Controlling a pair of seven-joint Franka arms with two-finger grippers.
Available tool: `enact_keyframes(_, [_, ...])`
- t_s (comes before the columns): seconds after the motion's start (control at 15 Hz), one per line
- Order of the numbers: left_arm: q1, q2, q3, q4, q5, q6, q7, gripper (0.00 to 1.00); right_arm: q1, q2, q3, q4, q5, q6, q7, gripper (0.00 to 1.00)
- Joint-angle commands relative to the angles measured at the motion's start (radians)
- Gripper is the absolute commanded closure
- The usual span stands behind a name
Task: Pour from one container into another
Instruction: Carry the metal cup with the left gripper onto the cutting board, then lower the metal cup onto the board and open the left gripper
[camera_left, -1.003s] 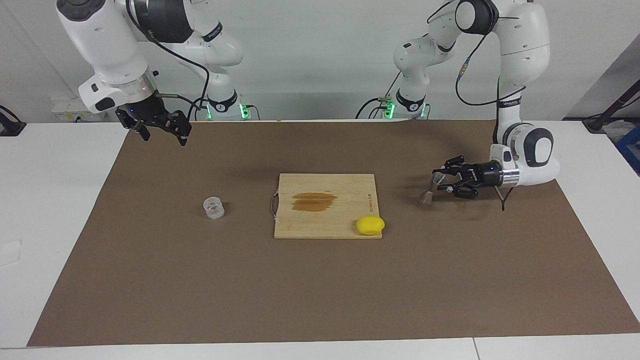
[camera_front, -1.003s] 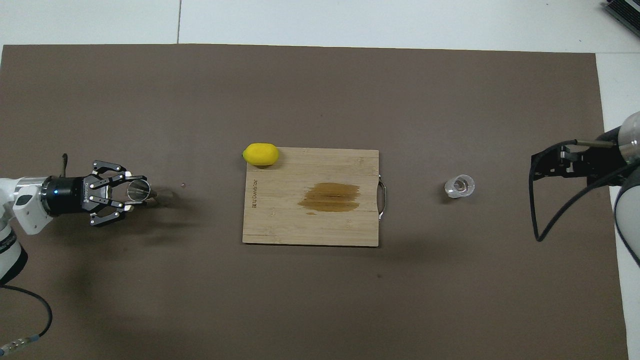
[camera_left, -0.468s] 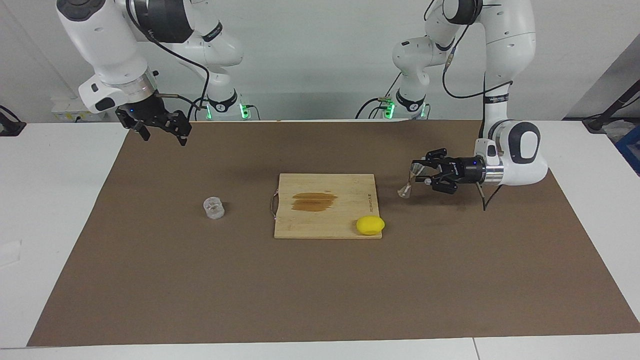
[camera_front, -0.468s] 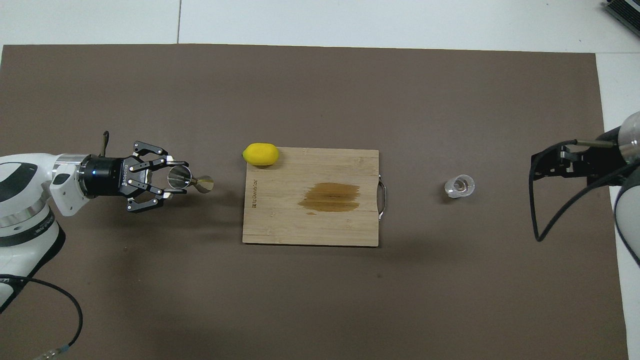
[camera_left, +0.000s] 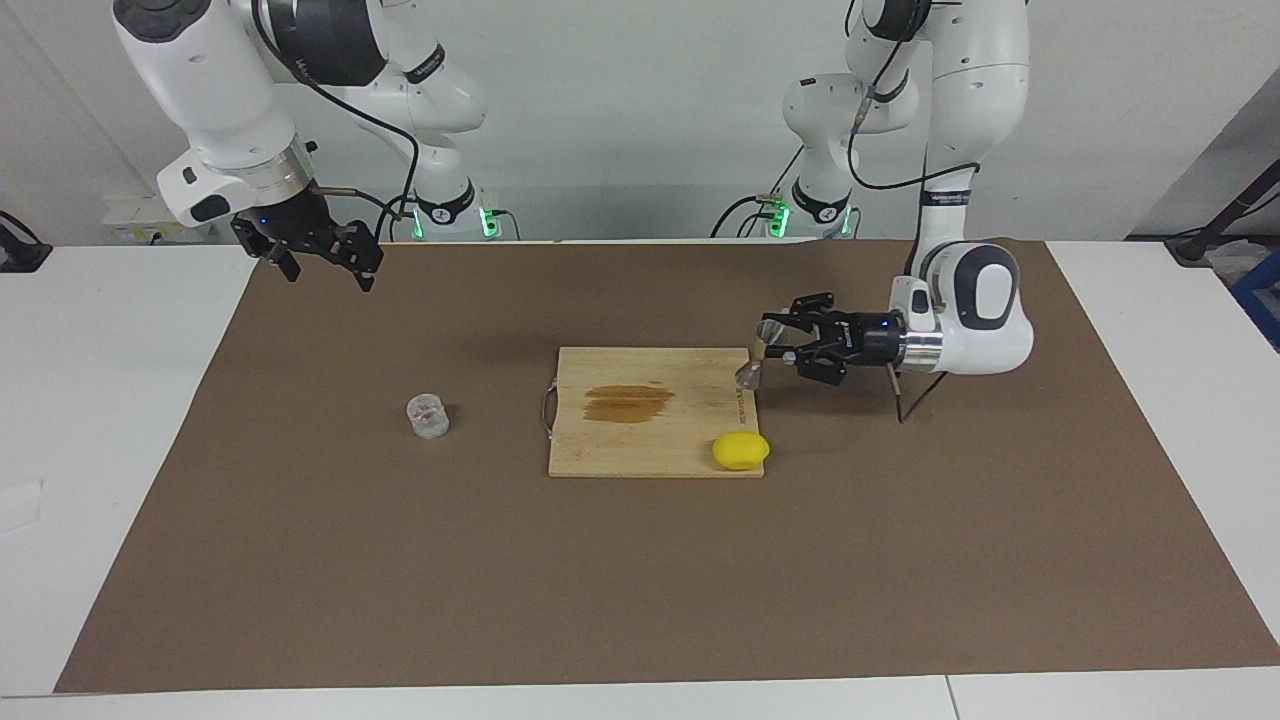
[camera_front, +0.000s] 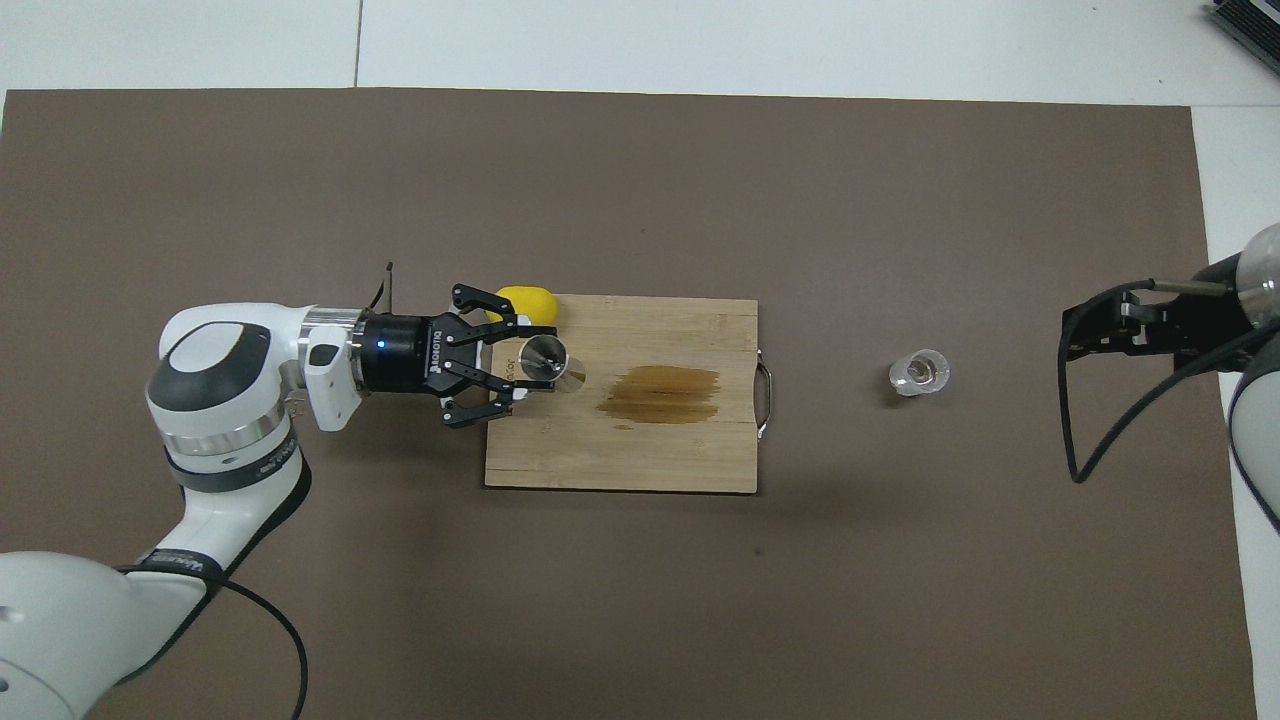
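The silver jigger (camera_left: 752, 362) is gripped between the fingers (camera_front: 497, 372) of the left gripper (camera_left: 772, 340), tilted, over the edge of the wooden cutting board (camera_left: 650, 440). The ribbed glass cup (camera_left: 427, 415) stands on the bench mat (camera_left: 640, 580), well apart from the right gripper (camera_left: 325, 262), whose fingers are open.

Jigger (camera_front: 545, 358) over cutting board (camera_front: 640, 460)

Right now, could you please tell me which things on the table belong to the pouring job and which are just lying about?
Part of the job:
- jigger, held by the left gripper over the cutting board's edge
- glass cup, on the mat

Lying about:
- cutting board
- lemon
- right gripper, waiting
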Motion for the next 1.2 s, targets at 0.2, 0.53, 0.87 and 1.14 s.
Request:
enact_keyframes(0.2, [-0.164, -0.004, 0.016, -0.014, -0.151, 0.191, -0.007, 0.73, -0.012, -0.022, 0.007, -0.021, -0.001, 0.000, -0.016, 0.00])
enact_keyframes(0.53, [-0.236, 0.006, 0.016, -0.006, -0.261, 0.254, -0.003, 0.72, -0.012, -0.022, 0.007, -0.021, -0.001, 0.000, -0.017, 0.00])
enact_keyframes(0.87, [-0.290, 0.013, 0.014, -0.014, -0.309, 0.369, -0.003, 0.72, -0.012, -0.022, 0.007, -0.021, -0.001, 0.000, -0.016, 0.00])
enact_keyframes(1.14, [-0.328, 0.028, 0.016, -0.014, -0.372, 0.406, 0.050, 0.70, -0.012, -0.022, 0.007, -0.021, -0.001, 0.000, -0.015, 0.00])
